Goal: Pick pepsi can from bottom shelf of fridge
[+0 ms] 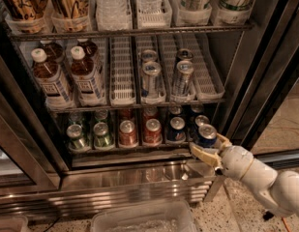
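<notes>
The dark blue pepsi can with a silver lid stands upright between the pale fingers of my gripper, which is shut on it. The can is at the right front end of the fridge's bottom shelf, at or just past its metal front rail. My white arm reaches in from the lower right. Two more blue cans stand on the shelf just to the left of and behind the held one. The fridge has black frames and a shiny steel base panel.
Red cans and green cans fill the bottom shelf to the left. The rack above holds tall slim cans and brown bottles in white dividers. A clear plastic bin sits on the floor below. The black door frame stands close on the right.
</notes>
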`<action>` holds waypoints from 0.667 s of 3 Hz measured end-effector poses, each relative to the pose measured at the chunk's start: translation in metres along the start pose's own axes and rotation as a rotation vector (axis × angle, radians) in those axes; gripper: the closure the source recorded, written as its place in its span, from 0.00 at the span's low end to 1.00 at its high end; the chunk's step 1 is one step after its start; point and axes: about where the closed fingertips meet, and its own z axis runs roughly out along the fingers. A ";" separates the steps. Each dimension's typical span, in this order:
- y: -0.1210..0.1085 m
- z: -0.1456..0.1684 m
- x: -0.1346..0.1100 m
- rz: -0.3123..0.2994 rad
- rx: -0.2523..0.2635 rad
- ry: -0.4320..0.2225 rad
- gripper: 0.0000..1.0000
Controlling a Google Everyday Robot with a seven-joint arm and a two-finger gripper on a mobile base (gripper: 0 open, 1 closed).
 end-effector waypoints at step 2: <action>0.039 0.007 -0.028 0.037 -0.251 0.000 1.00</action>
